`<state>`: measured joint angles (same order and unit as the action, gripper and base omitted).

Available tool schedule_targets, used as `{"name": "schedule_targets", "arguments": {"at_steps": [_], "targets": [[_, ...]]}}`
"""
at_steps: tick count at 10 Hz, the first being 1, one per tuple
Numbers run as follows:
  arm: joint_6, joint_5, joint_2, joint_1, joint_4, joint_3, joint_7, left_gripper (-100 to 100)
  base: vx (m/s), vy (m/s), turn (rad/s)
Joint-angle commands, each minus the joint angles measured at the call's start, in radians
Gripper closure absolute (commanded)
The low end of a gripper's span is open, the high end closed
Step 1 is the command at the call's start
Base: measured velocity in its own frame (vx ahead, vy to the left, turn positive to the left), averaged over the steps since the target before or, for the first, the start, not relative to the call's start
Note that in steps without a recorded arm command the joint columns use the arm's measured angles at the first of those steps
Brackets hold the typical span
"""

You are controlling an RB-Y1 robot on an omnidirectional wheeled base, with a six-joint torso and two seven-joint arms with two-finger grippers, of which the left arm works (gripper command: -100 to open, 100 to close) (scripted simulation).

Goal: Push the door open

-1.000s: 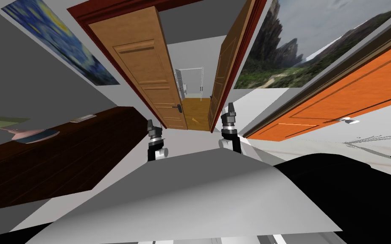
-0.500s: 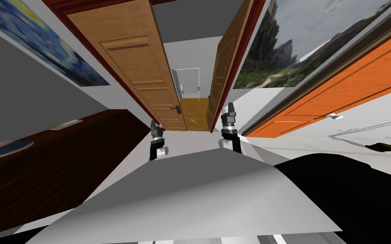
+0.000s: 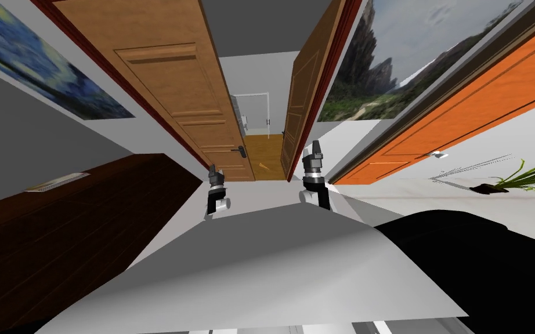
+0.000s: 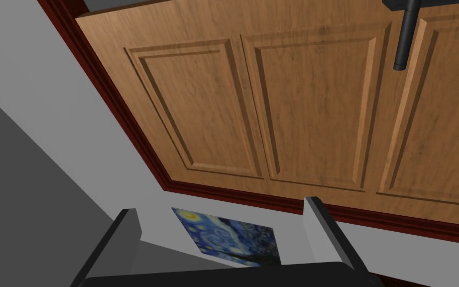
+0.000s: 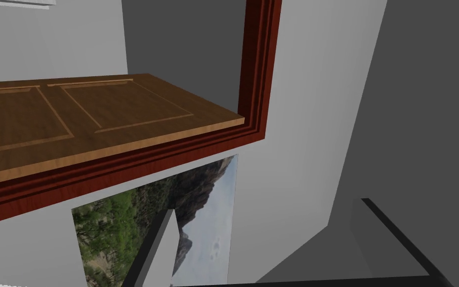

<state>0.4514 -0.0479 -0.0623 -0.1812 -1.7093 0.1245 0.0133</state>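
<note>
L gripper [image 4: 221, 226]: fingers [image 4: 126, 231] wide apart, nothing between them. They point at the panelled face of the door's L leaf [image 4: 298, 109], apart from it, no contact. Dark lever handle [image 4: 403, 40] sits off to one side of the fingers' line. Dark red frame [image 4: 129, 124] runs along the leaf's edge. Blue swirly painting [image 4: 233, 239] hangs on the wall just beyond the frame.

R gripper [image 5: 273, 244]: fingers likewise wide, empty. Ahead of them the R leaf [image 5: 99, 109] stands angled away from the frame, w/ a mountain landscape picture [image 5: 109, 234] on the wall beside it.

Head cam: both grippers are in front of the doorway, L near the foot of the L leaf, R near the foot of the R leaf. The L leaf is shut, the R leaf open; the gap between them shows a wood-coloured floor [image 3: 266, 153] beyond. Dark wood surface [image 3: 57, 232] to my left. Orange door [image 3: 463, 122] and a plant [image 3: 519, 177] to my right.
</note>
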Motion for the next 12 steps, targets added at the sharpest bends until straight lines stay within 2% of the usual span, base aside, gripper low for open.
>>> {"name": "schedule_targets", "arguments": {"at_steps": [1, 5, 12], "targets": [[-0.001, 0.001, -0.004, 0.028, 0.048, 0.013, 0.006, -100, 0.060, 0.106, -0.162], [-0.013, 0.004, -0.008, 0.098, 0.155, 0.045, 0.021, -100, 0.076, 0.111, -0.136], [-0.034, 0.010, -0.004, 0.221, 0.344, 0.100, 0.048, -100, 0.066, 0.112, -0.134]]}}
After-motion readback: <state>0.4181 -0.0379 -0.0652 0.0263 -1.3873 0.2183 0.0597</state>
